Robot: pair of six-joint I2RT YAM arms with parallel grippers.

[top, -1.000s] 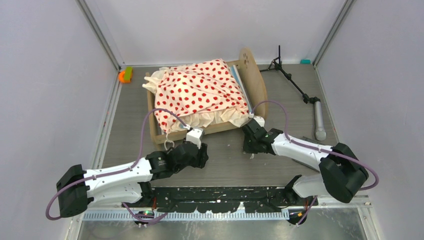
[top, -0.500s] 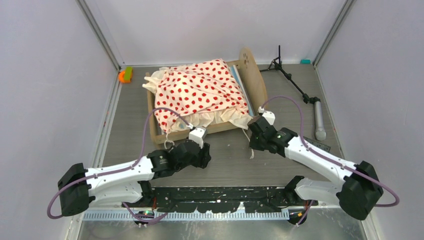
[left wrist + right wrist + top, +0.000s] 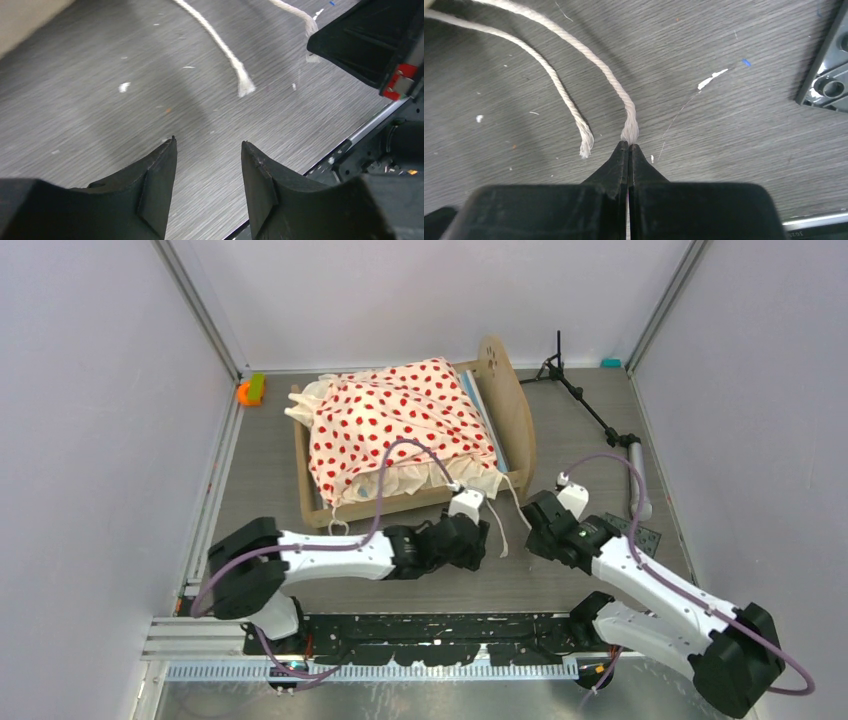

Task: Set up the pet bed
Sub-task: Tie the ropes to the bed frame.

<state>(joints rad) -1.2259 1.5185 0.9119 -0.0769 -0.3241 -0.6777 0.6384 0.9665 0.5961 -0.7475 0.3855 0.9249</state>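
Top external: left tool (image 3: 484,543) newly beside right tool (image 3: 530,531)

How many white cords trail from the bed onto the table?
2. The held cord ends pinched in the right gripper; the loose cord lies free beside it. Others may hide under the bedding.

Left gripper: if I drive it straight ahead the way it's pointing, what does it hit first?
Probably the frayed white cord end lying on the tabletop, just right of the left gripper's centre line. Depth is unclear.
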